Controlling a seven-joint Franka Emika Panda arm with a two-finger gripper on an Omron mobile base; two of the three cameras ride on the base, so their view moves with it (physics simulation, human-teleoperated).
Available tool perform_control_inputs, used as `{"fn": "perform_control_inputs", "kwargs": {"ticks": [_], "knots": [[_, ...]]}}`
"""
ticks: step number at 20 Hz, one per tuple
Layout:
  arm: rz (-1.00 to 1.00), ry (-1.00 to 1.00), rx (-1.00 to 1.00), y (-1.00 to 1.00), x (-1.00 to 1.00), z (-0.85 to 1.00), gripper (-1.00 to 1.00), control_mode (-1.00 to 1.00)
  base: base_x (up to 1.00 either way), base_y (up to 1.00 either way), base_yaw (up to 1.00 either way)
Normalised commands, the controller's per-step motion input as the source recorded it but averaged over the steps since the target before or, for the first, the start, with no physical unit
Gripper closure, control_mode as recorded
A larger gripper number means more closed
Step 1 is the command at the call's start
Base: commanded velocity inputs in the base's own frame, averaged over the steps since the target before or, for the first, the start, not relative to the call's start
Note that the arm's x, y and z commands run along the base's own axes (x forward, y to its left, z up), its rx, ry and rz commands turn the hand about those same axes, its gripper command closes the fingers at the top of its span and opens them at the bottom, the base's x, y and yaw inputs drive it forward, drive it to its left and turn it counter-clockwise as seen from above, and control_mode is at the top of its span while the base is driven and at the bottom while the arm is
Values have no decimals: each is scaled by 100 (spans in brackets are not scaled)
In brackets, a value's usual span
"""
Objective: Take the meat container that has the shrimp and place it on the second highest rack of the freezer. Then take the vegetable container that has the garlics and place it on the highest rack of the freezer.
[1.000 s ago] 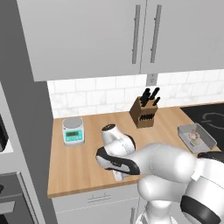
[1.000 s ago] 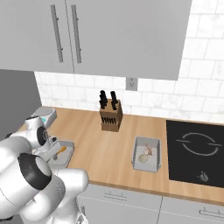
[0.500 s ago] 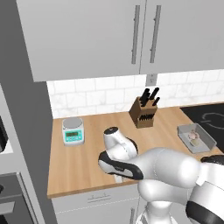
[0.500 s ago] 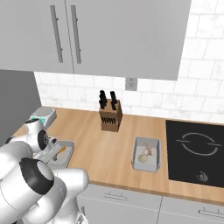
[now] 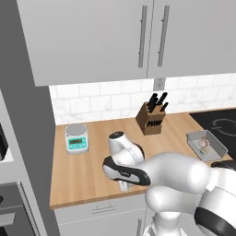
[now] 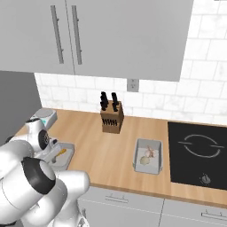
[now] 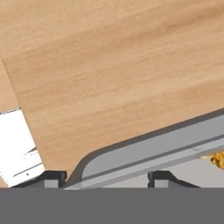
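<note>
Grey tray (image 7: 153, 151) with the shrimp (image 7: 217, 159) sits on the tabletop (image 7: 109, 65); our jaws straddle its rim, spread apart. We should pinch the wall squarely and lift level.

We see flat, even, bright light with no clear source and no glare. The wooden counter (image 5: 87, 170) carries only faint, soft shadows beside the knife block (image 5: 152, 119) and the kitchen scale (image 5: 76, 138). Both base views look slightly soft and pixelated, with blurred edges on the upper cabinet handles (image 6: 66, 34). In the hand view, the meat container's (image 7: 175, 144) rim shades dark along its outer wall, and the wood grain looks smeared.
</note>
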Motion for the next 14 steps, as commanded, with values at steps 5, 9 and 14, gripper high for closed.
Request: {"fn": "perform_control_inputs", "kwargs": {"ticks": [5, 9, 14], "knots": [[0, -3, 0, 0, -16, 23, 100, -100, 0, 0, 0], [0, -5, 0, 0, -13, 76, 100, -100, 0, 0, 0], [0, -10, 0, 0, -17, 100, 100, -100, 0, 0, 0]]}}
